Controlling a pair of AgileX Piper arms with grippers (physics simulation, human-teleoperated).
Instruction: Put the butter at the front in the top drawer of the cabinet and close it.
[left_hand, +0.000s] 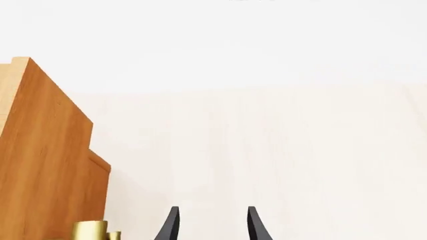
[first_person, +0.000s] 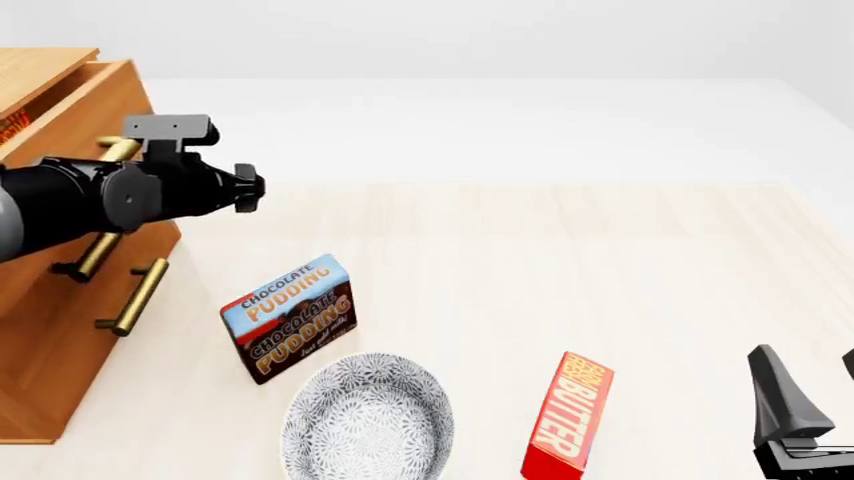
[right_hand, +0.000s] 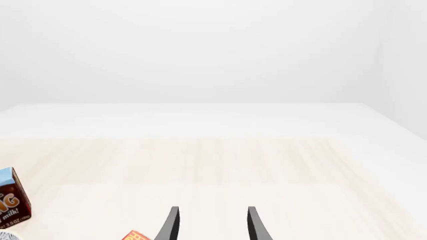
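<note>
The butter (first_person: 567, 420) lies flat near the table's front edge, a red carton with an orange lettered face; only its top corner (right_hand: 135, 235) shows in the right wrist view. My right gripper (first_person: 810, 388) (right_hand: 210, 227) is to its right, apart from it, open and empty. The honey-brown cabinet (first_person: 54, 340) (left_hand: 47, 160) fills the left side. Its top drawer (first_person: 123, 100) is pulled out, with something orange-red inside at the picture's edge. My left gripper (first_person: 251, 190) (left_hand: 210, 227) hovers in front of the drawer's brass handle (first_person: 91, 250) (left_hand: 93, 230), open and holding nothing.
A blue-and-brown chocolate pudding box (first_person: 290, 318) (right_hand: 12, 200) stands between the cabinet and the butter. A grey patterned bowl (first_person: 367, 425) sits just in front of it. The lower drawer's brass handle (first_person: 134, 295) shows under my left arm.
</note>
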